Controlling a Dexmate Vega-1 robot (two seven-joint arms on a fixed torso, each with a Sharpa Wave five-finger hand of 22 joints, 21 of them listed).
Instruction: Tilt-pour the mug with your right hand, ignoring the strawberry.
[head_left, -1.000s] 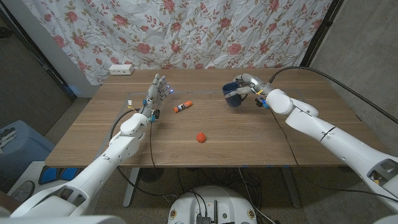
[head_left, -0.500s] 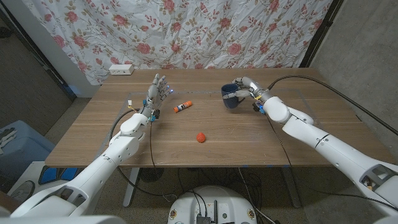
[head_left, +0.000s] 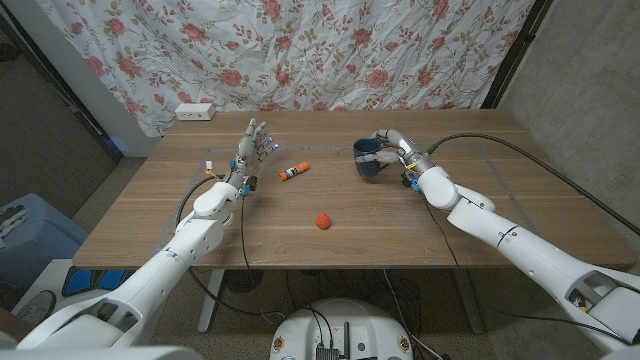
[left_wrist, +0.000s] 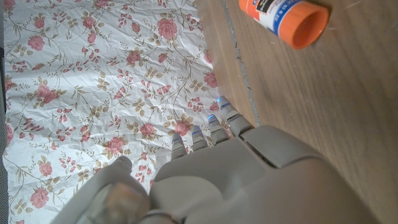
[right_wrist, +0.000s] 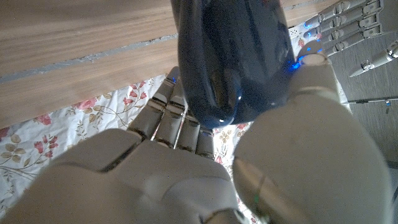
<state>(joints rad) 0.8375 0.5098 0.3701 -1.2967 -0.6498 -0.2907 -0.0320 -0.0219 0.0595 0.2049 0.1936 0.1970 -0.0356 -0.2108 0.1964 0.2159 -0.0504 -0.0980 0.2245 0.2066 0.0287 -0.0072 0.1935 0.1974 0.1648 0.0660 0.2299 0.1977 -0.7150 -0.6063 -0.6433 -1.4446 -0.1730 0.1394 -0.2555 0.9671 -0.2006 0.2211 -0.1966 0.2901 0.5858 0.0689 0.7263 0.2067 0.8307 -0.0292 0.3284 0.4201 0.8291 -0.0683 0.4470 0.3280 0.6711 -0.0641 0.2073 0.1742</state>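
- Your right hand (head_left: 398, 150) is grasping the dark blue mug (head_left: 368, 159) just right of the table's (head_left: 480, 200) middle, toward the back, fingers and thumb wrapping its body.
- Your left hand (head_left: 250, 147) is standing with fingers released, holding nothing, near the glue stick (head_left: 292, 172).
- The strawberry (head_left: 322, 220) is lying mid-table, well apart from the mug.

Three cameras: one high overview and two close wrist views.

The head view looks down from above over the wooden table (head_left: 300, 200) toward the floral curtain (head_left: 300, 50), taking in both arms. The left wrist view sits close behind the left hand (left_wrist: 249, 180), facing along it past a glue stick (left_wrist: 283, 17) to the same curtain; the stick also lies on the table in the head view. The right wrist view is pressed close behind the right hand (right_wrist: 186, 168), facing the dark blue mug (right_wrist: 233, 56), shared with the overview.
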